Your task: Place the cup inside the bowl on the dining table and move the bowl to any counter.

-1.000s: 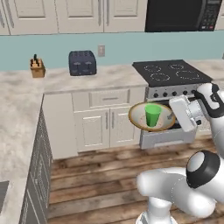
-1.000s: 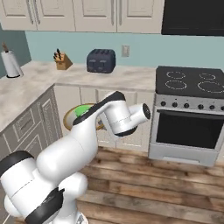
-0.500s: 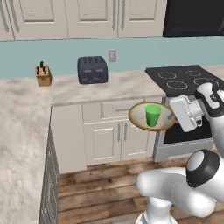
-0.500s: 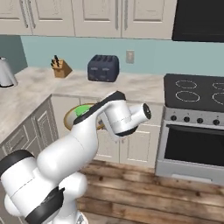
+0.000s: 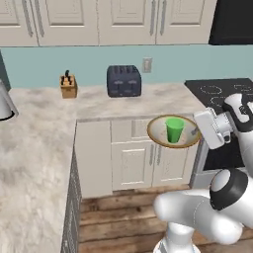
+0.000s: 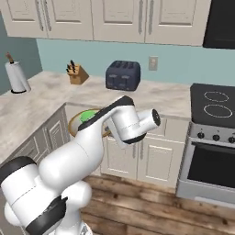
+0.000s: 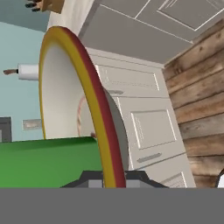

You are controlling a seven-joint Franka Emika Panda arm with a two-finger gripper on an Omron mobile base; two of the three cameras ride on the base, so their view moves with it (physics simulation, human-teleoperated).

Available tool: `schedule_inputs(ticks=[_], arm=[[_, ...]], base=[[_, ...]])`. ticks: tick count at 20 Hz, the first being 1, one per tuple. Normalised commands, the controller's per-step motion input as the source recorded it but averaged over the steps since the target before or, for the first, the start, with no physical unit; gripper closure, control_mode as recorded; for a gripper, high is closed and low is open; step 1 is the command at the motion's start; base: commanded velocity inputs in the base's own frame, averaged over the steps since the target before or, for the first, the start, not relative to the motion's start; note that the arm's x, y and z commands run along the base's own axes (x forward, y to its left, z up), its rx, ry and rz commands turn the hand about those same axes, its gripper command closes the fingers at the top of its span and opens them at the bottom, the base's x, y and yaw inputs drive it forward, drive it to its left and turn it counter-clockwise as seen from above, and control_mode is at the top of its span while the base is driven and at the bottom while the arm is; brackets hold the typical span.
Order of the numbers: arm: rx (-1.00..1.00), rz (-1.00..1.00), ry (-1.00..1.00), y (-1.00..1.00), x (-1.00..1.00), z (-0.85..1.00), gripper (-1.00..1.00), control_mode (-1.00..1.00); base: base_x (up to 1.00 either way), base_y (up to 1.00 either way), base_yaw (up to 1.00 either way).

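Left base view: gripper (image 5: 197, 131) pinched on right rim of bowl (image 5: 159, 132), held level in air before the cream cabinets; cup (image 5: 174, 130) upright inside.
Right base view: bowl (image 6: 77, 122) behind arm.
Hand view: fingers (image 7: 89, 178) straddle the rim.

Glossy white arm (image 6: 87, 151), rounded bulbous links, dark grey joint caps (black band at base), boxy white pincer (image 5: 205, 129) housing.

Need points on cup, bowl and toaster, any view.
cup (image 5: 174, 130), left base view, middle of its green side.
bowl (image 5: 157, 132), left base view, pale inside near the left rim.
toaster (image 5: 124, 81), left base view, middle of its dark front.
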Motion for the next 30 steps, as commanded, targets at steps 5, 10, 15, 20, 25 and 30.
schedule_inputs(ticks=[5, 10, 15, 20, 25, 30], arm=[[0.00, 0.00, 0.00, 0.00, 0.00, 0.00, 1.00, 1.00], [0.00, 0.00, 0.00, 0.00, 0.00, 0.00, 1.00, 1.00], [0.00, 0.00, 0.00, 0.00, 0.00, 0.00, 1.00, 1.00], [0.00, 0.00, 0.00, 0.00, 0.00, 0.00, 1.00, 1.00], [0.00, 0.00, 0.00, 0.00, 0.00, 0.00, 1.00, 1.00], [0.00, 0.00, 0.00, 0.00, 0.00, 0.00, 1.00, 1.00]], base=[[0.00, 0.08, 0.42], [0.00, 0.00, 0.47], [0.02, -0.13, 0.54], [0.21, -0.28, 0.52], [0.43, -0.42, 0.50], [0.37, -0.58, 0.41]])
